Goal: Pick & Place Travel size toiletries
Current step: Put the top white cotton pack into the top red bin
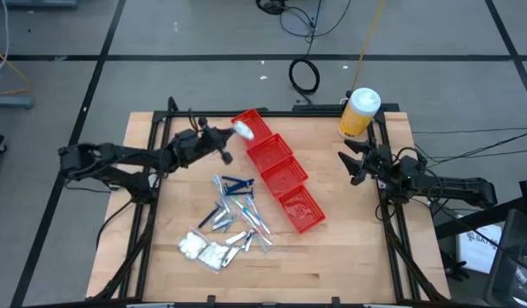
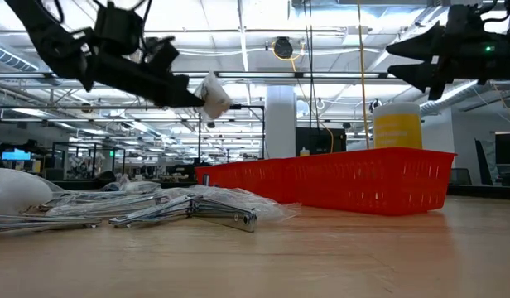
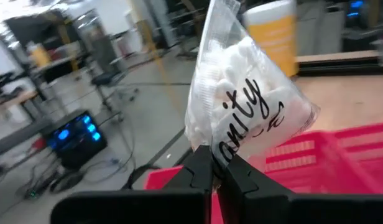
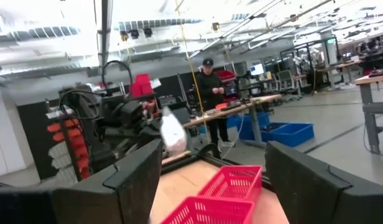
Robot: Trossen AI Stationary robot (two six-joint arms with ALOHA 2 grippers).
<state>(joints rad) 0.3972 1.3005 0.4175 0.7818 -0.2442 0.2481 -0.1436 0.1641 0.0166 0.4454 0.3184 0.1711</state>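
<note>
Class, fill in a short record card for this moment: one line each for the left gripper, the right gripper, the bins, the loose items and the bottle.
left gripper: shut on a white packet, held above the end red bin
right gripper: open, empty, raised beside the bins
bins: four red ones in a diagonal row
loose items: pile on the table beside the bins
yellow bottle: upright at the table's far edge

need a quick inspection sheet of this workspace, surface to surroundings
surface: wooden table, mostly bare at the front
job's things: pile of toiletries on the table; one white packet held over the end red bin
clutter: yellow bottle at the back corner
end effectors: left end effector shut on the white packet; right end effector open, empty, beside the bins
cables: coiled cable on the floor
surroundings: person standing far behind
</note>
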